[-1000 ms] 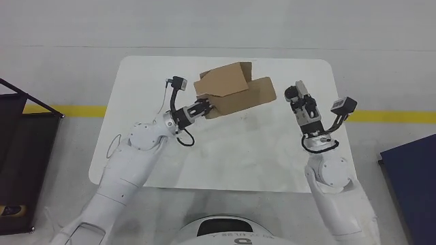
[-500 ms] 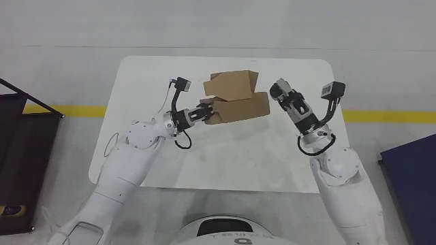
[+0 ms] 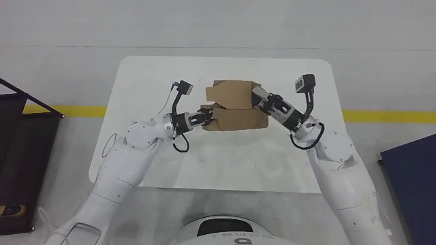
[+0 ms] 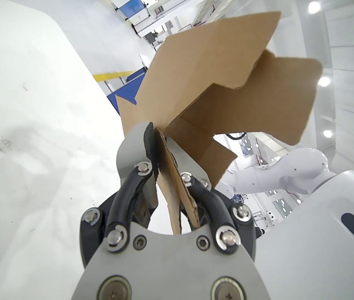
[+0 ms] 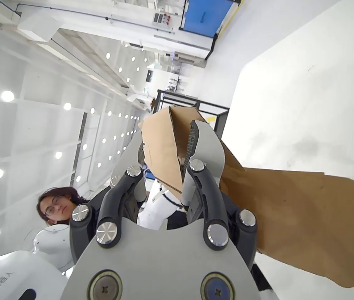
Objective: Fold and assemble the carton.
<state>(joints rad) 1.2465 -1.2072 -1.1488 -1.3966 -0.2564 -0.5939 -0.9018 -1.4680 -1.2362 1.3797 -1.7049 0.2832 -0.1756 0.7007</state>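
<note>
Since the earlier frames the right arm has swung in from the right edge of the surface (image 3: 150,82) to the carton's right end, and the carton (image 3: 235,103) has turned from a skewed attitude to lie square across the middle of the surface. It appears to be held up off the surface between the two arms. The left gripper (image 3: 208,114) is clamped on a flap edge at the carton's left end, with the card pinched between both pads. The right gripper (image 5: 167,145) has its jaws apart, straddling a folded wall at the opposite end; one pad lies against the card, but a closed grasp is not evident. Progress is judged early: the body is partly opened into a sleeve, while the end flaps (image 5: 289,207) stand loose and splayed. Remaining work: square the body, fold the flaps in, close both ends.
</note>
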